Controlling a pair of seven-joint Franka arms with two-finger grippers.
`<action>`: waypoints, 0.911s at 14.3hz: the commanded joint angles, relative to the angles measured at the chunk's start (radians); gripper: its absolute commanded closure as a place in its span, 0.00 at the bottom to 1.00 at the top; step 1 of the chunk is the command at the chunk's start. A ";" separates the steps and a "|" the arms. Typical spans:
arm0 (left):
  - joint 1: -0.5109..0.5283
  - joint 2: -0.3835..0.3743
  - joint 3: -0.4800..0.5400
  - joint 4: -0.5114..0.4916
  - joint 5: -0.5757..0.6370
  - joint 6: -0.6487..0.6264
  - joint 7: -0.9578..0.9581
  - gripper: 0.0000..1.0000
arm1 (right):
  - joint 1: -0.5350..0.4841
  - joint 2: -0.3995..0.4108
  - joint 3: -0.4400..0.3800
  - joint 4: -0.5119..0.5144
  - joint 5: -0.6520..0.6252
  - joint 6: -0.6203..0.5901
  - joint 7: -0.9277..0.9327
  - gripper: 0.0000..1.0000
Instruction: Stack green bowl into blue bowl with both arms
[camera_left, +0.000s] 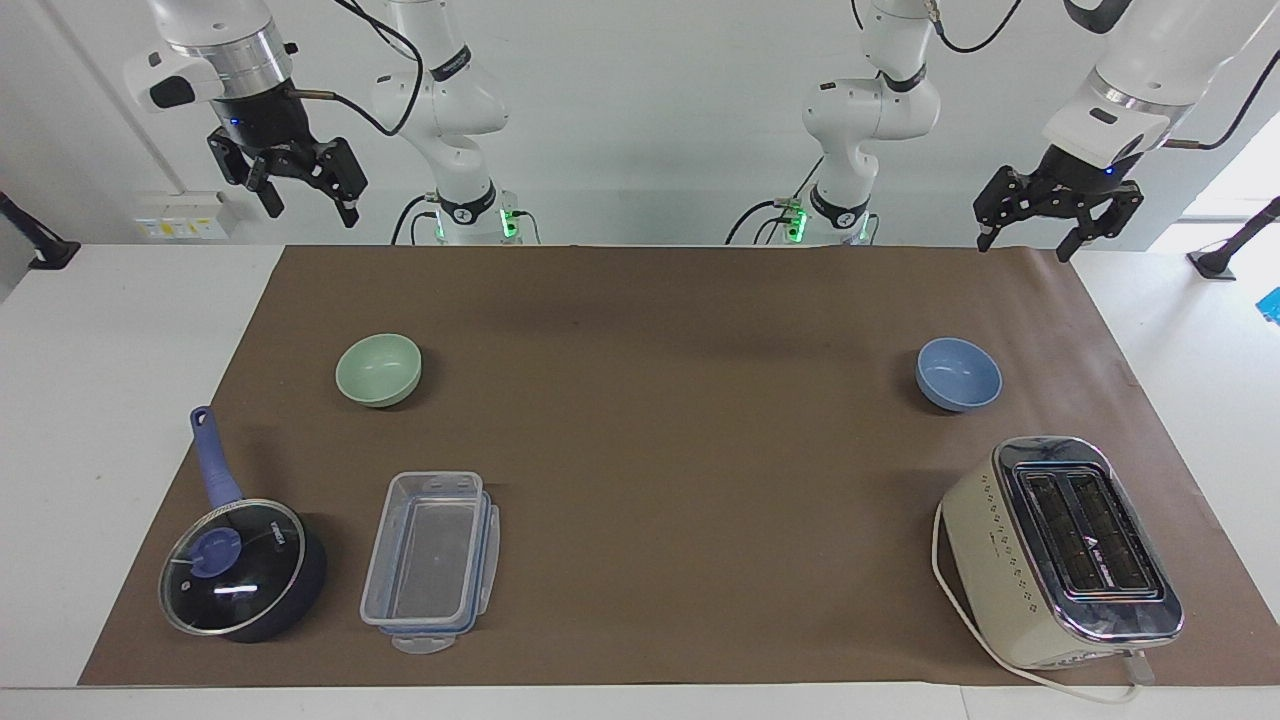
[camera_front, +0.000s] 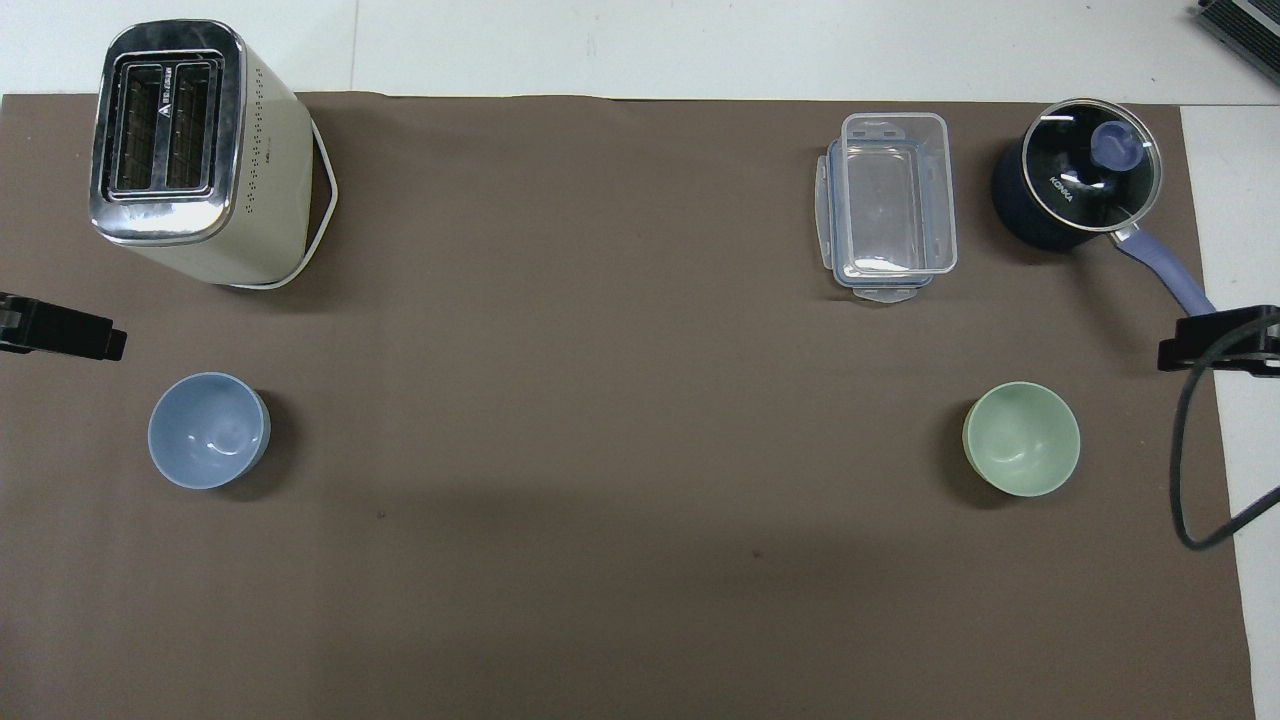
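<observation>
We see the green bowl (camera_left: 378, 369) upright on the brown mat (camera_left: 640, 420), toward the right arm's end, nearer to the robots than the saucepan (camera_left: 243, 570) and the clear plastic box (camera_left: 432, 560). The blue bowl (camera_left: 958, 373) sits on the same mat, well apart from it toward the left arm's end, nearer to the robots than the toaster (camera_left: 1060, 550). Both arms wait raised: the right gripper (camera_left: 305, 195) and left gripper (camera_left: 1030, 235) hang open, holding nothing.

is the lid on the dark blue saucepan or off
On. The glass lid sits flat on the saucepan, its blue knob up.
</observation>
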 joint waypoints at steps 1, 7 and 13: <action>0.008 -0.018 -0.003 -0.014 0.003 -0.013 0.013 0.00 | -0.012 -0.014 0.004 -0.015 0.018 0.003 -0.004 0.00; 0.010 -0.018 -0.003 -0.012 0.007 -0.022 0.011 0.00 | -0.012 -0.014 0.004 -0.017 0.018 0.001 -0.006 0.00; 0.010 -0.019 -0.003 -0.014 0.009 -0.022 0.011 0.00 | -0.012 -0.018 0.004 -0.023 0.018 0.003 -0.006 0.00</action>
